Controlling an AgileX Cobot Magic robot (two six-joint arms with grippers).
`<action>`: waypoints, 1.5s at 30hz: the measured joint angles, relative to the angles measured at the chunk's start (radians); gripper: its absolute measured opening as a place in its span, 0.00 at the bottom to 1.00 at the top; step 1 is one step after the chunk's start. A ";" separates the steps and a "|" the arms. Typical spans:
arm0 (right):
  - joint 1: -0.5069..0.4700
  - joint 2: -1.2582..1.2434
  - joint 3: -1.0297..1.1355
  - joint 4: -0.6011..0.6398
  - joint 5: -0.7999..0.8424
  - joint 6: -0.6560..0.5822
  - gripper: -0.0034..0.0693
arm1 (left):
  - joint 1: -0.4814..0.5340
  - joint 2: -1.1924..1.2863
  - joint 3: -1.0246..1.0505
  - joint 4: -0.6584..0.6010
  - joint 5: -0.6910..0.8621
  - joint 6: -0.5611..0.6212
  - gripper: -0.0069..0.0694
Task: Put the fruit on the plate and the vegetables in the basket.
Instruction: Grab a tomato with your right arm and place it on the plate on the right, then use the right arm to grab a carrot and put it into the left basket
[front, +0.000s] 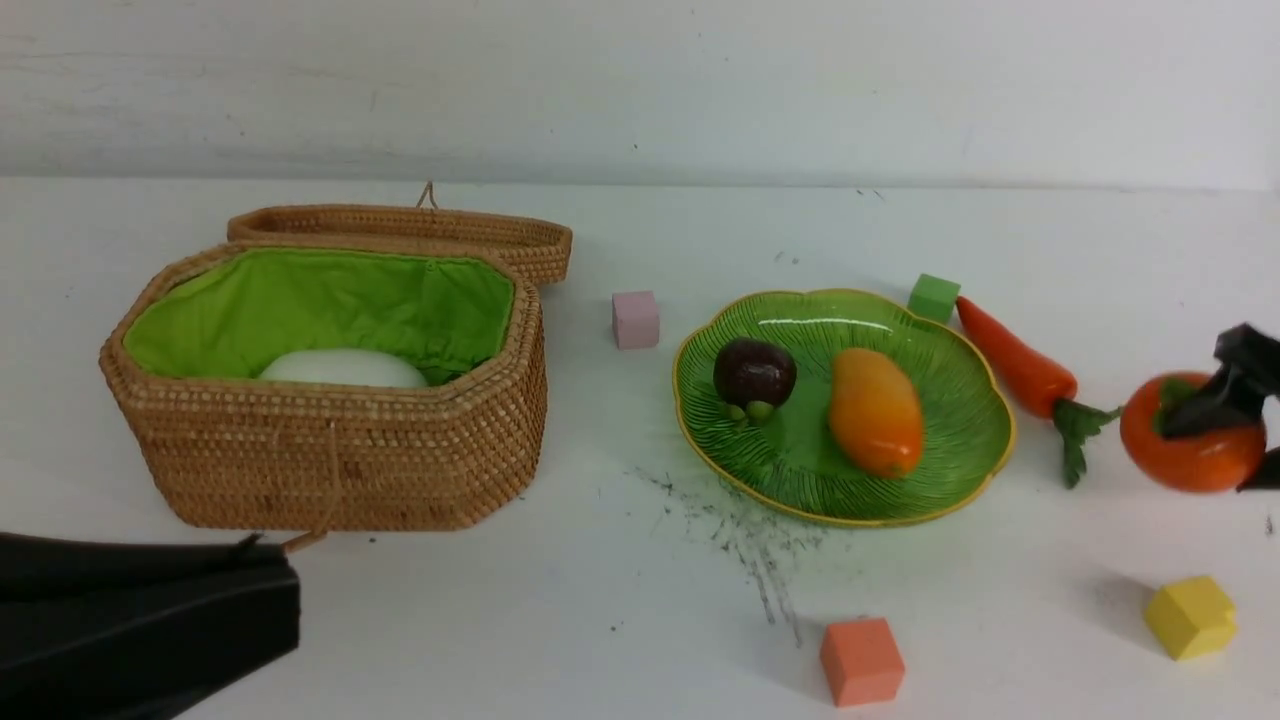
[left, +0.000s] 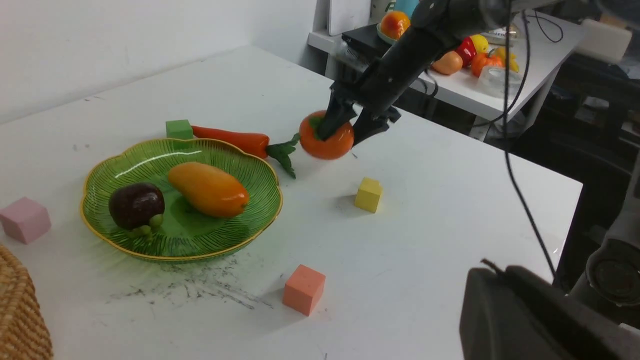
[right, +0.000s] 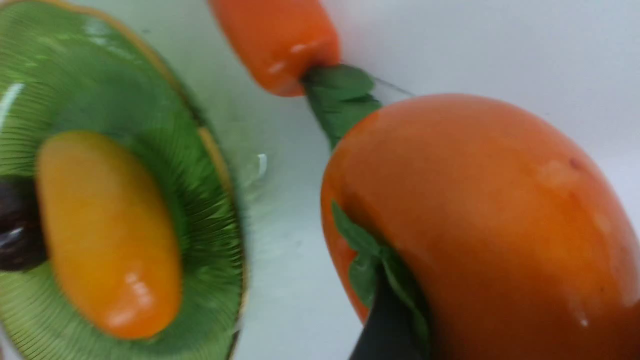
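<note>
Right fingers (front: 1205, 403) are spread around the persimmon (front: 1195, 455), one touching its leafy top. It is held up off the surface (front: 600, 600), right of the plate (front: 955, 475), by the carrot (front: 1015, 365). Left fingers (front: 270, 610) pressed together, near left.

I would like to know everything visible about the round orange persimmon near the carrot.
The persimmon is a round, glossy orange toy, plastic by its look, with a green leaf cap. It is held above the white table, to the right of the plate, not on it. The right pincer grips it between its jaws, one dark finger on the leaf cap. The green top of the carrot reaches its side.
</note>
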 joint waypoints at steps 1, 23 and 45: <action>0.008 -0.044 -0.003 0.000 0.014 0.009 0.75 | 0.000 0.000 0.000 0.018 0.000 0.000 0.10; 0.642 0.003 -0.011 -0.052 -0.378 -0.158 0.75 | 0.000 0.000 0.000 0.140 -0.010 -0.026 0.10; 0.643 -0.129 -0.009 -0.139 -0.371 -0.151 0.85 | 0.000 0.000 0.000 0.126 0.018 -0.027 0.11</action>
